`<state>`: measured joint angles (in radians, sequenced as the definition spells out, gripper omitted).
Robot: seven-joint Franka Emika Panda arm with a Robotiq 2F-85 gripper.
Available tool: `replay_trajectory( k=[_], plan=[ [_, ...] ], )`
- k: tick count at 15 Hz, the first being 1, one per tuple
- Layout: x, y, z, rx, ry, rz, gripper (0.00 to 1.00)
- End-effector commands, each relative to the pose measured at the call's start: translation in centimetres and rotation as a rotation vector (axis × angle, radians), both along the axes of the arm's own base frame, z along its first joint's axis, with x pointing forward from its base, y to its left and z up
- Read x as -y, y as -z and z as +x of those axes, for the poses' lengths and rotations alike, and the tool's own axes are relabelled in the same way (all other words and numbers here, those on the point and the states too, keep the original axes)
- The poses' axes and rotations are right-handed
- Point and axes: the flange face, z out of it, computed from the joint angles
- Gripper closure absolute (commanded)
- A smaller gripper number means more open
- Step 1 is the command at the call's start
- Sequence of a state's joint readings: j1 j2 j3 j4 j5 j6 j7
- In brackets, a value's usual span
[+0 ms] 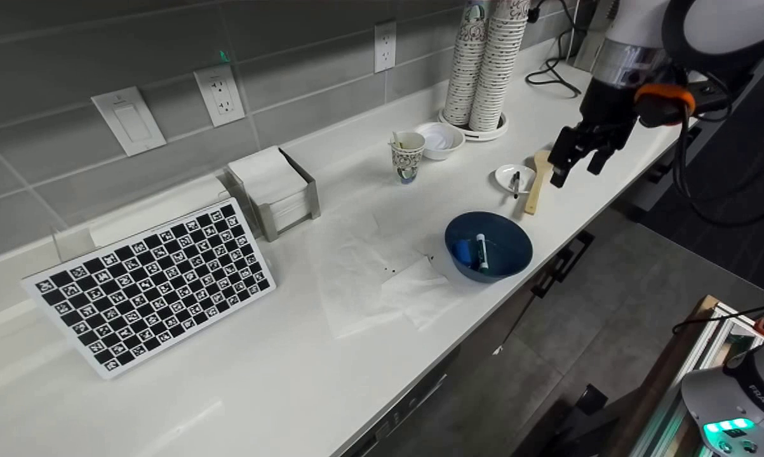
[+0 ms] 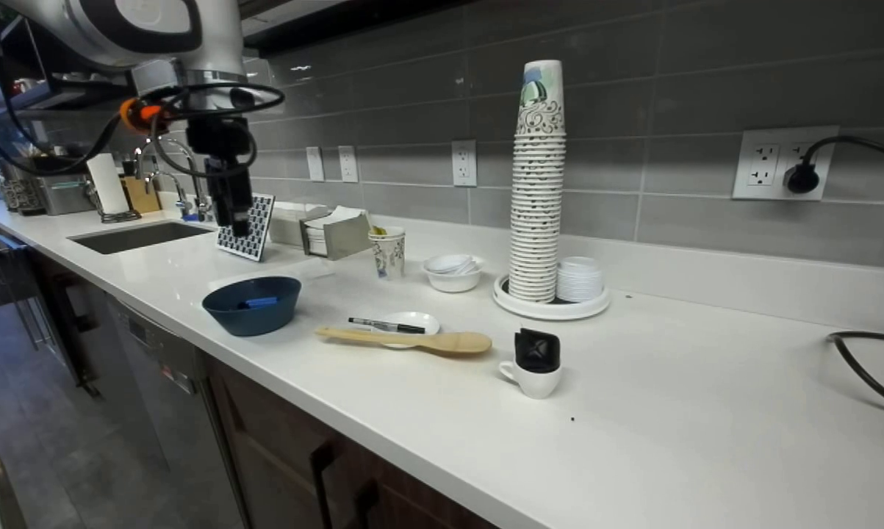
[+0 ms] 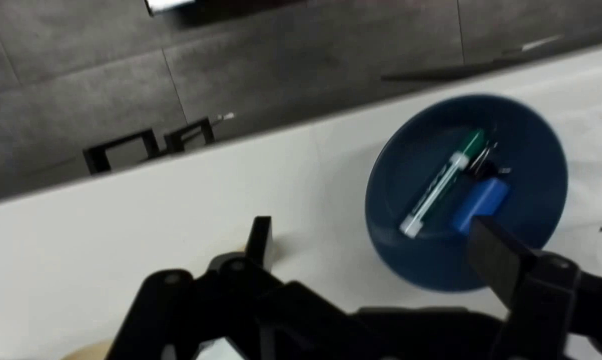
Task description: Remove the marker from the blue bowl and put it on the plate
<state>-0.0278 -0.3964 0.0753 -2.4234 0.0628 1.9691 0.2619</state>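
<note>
The marker point(image 1: 482, 252), whitish with green parts, lies in the dark blue bowl point(image 1: 512, 246) beside a small blue object point(image 1: 462, 252). The marker point(image 3: 437, 191) and bowl point(image 3: 421, 150) are clear in the wrist view. In an exterior view the bowl point(image 2: 254, 320) hides the marker or I cannot make it out. The small white plate point(image 1: 504, 176) holds a black marker point(image 1: 516, 183); the plate also shows in an exterior view point(image 2: 430, 322). My gripper point(image 3: 371, 225) is open and empty, raised above the counter point(image 1: 575, 176); the bowl lies below and toward its right finger.
A wooden spoon point(image 2: 453, 342) lies against the plate. A white mug point(image 2: 536, 382) with a black item stands near it. A patterned cup point(image 1: 408, 155), white bowl point(image 1: 448, 151), tall cup stacks point(image 1: 488, 76) and napkin holder point(image 1: 286, 203) stand along the wall. A checkered board point(image 1: 153, 285) leans there.
</note>
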Motion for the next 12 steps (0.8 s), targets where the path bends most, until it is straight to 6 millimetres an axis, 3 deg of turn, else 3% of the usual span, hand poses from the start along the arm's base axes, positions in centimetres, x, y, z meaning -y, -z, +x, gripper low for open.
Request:
replay_trajectory(
  k=[1, 2, 5, 12],
  plan=[
    [-4.1, 0.4, -1.0, -0.071, -0.002, 0.131, 0.00],
    [-3.1, 0.4, -0.9, -0.058, -0.005, 0.058, 0.00],
    [-4.3, 0.4, -1.0, -0.063, -0.009, 0.096, 0.00],
    [-5.6, 4.2, 3.7, -0.008, 0.363, 0.232, 0.00]
  ],
)
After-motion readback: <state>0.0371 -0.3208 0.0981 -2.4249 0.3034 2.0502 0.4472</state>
